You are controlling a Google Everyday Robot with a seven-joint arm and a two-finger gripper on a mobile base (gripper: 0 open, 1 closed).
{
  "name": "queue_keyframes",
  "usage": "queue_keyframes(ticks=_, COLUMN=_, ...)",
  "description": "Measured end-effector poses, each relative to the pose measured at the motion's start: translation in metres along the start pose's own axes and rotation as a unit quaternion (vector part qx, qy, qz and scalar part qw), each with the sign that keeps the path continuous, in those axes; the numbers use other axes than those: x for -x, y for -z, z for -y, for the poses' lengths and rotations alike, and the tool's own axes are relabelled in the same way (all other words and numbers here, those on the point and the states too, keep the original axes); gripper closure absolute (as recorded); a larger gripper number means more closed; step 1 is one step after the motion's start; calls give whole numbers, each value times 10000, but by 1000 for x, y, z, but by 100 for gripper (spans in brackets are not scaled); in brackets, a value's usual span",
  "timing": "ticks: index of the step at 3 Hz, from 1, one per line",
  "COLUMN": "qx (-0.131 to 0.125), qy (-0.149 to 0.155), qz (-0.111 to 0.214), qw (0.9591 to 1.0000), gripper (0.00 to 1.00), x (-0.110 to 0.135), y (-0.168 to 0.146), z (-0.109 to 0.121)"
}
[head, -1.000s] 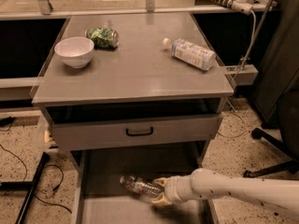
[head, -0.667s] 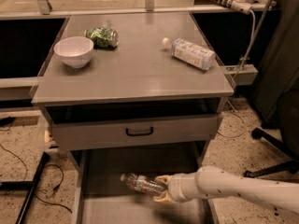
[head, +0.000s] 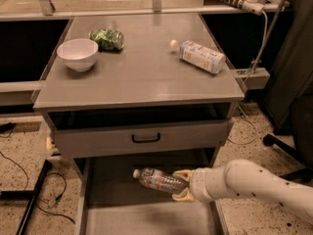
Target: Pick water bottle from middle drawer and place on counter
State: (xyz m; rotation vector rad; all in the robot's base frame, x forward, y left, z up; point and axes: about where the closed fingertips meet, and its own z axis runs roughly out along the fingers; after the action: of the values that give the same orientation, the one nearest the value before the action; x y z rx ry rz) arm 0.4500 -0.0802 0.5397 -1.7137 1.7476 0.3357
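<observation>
End effector (head: 182, 185) grips water bottle (head: 159, 180) in middle drawer (head: 117, 214), apart from walls.

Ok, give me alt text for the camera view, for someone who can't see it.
A robot's gripper clasps the base of a small water bottle in the open middle drawer. On the counter above sit a white bowl, a green can and a larger bottle on its side.

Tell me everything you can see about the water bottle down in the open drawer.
The water bottle is small, clear crinkled plastic with a white cap and a dark reddish label band. It is held on its side above the floor of the middle drawer, cap pointing left. The end effector, reaching in from the right, grips its base end.
</observation>
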Motion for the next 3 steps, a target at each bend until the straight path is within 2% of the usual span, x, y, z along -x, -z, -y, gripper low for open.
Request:
queue_keyframes(ticks=1, qx=-131, qy=292, qz=-181, qw=9993, gripper=100, x=29, y=61, z=14)
queue_keyframes(ticks=3, qx=-301, qy=968, qz=-260, qw=9945, gripper=100, x=109, y=178, z=32)
